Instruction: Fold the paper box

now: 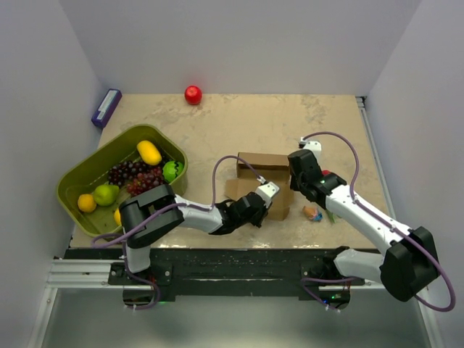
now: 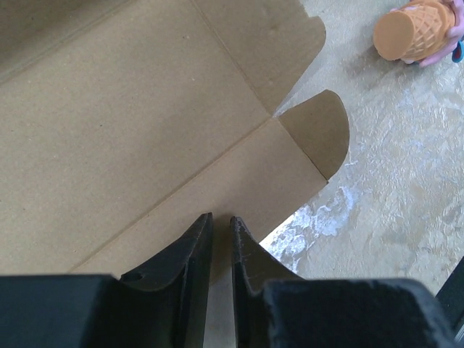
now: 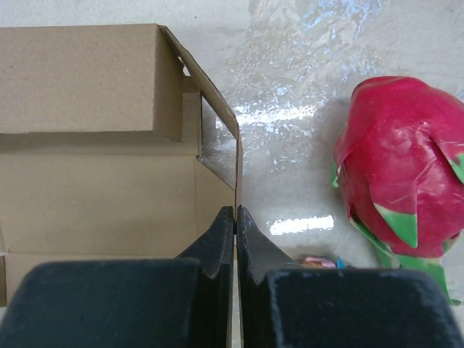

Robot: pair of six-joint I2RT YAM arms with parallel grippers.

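Observation:
The paper box (image 1: 261, 177) is plain brown cardboard, partly folded, at the table's middle front. In the left wrist view its flat panel (image 2: 145, 123) lies open with a rounded tab at the right. In the right wrist view one wall (image 3: 87, 80) stands up. My left gripper (image 1: 270, 192) has its fingers almost together (image 2: 217, 225) over the panel's near edge, and nothing shows between them. My right gripper (image 1: 296, 174) is shut (image 3: 235, 217) on the box's thin right side flap, seen edge-on.
An olive-green basket (image 1: 101, 151) of fruit stands at the left. A red dragon fruit (image 3: 399, 163) lies just right of the box. A toy ice-cream cone (image 2: 415, 30) lies near the front right. A red apple (image 1: 193, 94) and a purple object (image 1: 106, 107) are at the back.

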